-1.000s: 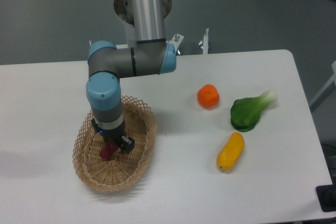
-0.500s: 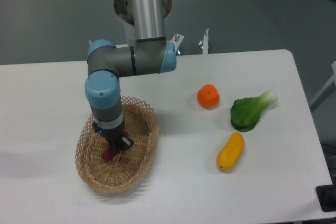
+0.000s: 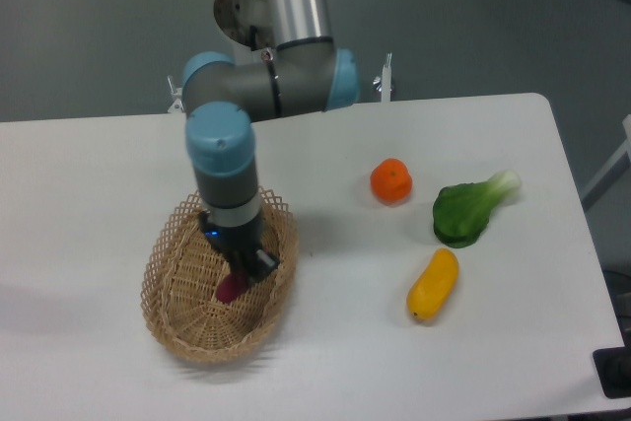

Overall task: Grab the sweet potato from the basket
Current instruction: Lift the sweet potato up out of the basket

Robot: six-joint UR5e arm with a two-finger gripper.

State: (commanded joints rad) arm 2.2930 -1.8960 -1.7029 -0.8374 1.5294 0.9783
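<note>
We took the basket [image 3: 187,317] as our reference throughout. The gripper [image 3: 240,278] stood over the right half of the basket, inside its rim, pointing steeply down from the arm's wrist. The sweet potato [image 3: 231,289] showed as a small reddish-purple patch directly beneath the fingers, above the basket floor and right of its centre. The fingers appeared closed around the tuber, though the gripper body hid most of the contact, so we judged the hold as likely rather than confirmed.

We judged the step in hand to be the lift out of the basket. To do it well, we recommended the following:

1. Raise the gripper straight up until the tuber is above the looped rim; a sideways drift could snag the open weave on the basket's right wall.
2. Keep closing force steady; the tuber is tapered and could slip toward a thin end.
3. Watch the basket itself. It is light, and any catch would drag or tip it.

The orange fruit [image 3: 391,180], the green vegetable [image 3: 464,210] and the yellow vegetable [image 3: 434,284] lay well to the right of the basket, outside the lift path.
</note>
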